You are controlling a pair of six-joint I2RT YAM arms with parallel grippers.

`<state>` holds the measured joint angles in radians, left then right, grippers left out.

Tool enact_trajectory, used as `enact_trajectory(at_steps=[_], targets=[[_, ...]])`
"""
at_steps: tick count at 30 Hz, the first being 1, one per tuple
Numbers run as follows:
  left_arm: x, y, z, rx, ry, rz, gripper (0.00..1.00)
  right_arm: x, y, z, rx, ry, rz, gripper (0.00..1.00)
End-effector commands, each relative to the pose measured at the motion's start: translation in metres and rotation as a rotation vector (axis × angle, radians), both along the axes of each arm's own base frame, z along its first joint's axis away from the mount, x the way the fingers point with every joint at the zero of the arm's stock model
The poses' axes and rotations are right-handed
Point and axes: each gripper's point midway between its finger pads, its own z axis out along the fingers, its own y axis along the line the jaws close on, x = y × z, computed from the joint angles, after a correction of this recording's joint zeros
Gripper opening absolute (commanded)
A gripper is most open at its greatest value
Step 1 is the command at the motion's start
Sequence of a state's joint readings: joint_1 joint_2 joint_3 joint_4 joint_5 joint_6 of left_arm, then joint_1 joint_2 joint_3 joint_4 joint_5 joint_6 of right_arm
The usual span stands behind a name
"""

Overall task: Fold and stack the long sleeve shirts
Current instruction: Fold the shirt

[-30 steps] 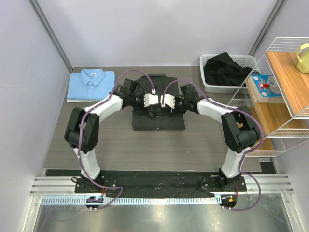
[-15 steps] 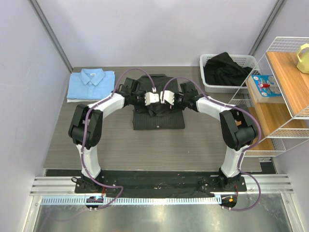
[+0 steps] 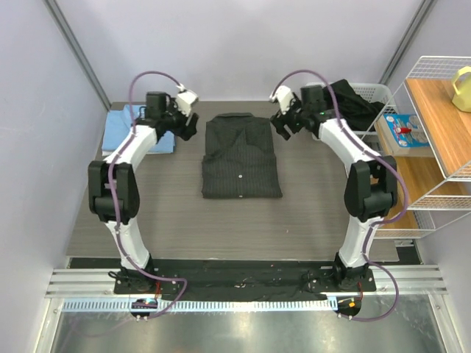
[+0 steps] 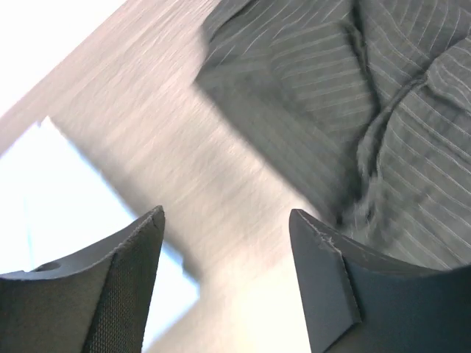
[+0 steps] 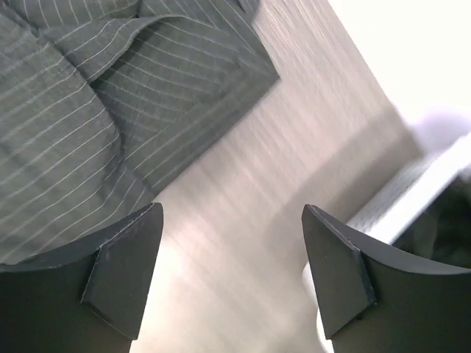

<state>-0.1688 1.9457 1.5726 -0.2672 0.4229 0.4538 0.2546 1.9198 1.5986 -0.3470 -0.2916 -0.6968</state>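
The pinstriped shirt [image 3: 241, 158] lies folded mid-table [image 3: 169, 213], long axis running near to far. At its collar end, left claw [image 3: 185, 126] and right claw [image 3: 282, 125] flank it, both open and empty. The light blue shirt [image 3: 116, 136] sits far left, likelier the left arm's reach. Far right, the basket [image 3: 377, 90] holds a dark garment [image 3: 360, 103].

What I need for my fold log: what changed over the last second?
The left gripper and right gripper let go of the pinstriped shirt, opened and swung outward toward the far edge, the left one toward the light blue shirt. Both folded shirts stayed put.
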Motion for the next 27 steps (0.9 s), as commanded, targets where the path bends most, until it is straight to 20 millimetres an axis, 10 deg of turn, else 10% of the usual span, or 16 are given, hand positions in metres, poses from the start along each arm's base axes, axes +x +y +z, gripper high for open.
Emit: enact_trajectory(at_steps=[1,9,14,18,27], targets=[[-0.054,0.002,0.036,-0.187,0.097,0.066,0.7,-0.055,0.006,0.017,0.189,0.244,-0.108,0.82],[-0.167,-0.073,0.039,-0.435,0.448,-0.121,0.65,-0.158,0.08,0.001,0.465,0.645,-0.039,0.54],[-0.224,-0.116,0.026,-0.67,0.798,-0.162,0.64,-0.177,0.106,-0.015,0.598,0.828,-0.075,0.5],[-0.234,-0.128,0.003,-0.729,0.907,-0.139,0.65,-0.179,0.119,-0.028,0.68,0.917,-0.114,0.49],[-0.229,-0.098,-0.107,-0.659,1.11,0.156,0.63,-0.208,0.089,-0.145,0.597,1.165,-0.307,0.48]])
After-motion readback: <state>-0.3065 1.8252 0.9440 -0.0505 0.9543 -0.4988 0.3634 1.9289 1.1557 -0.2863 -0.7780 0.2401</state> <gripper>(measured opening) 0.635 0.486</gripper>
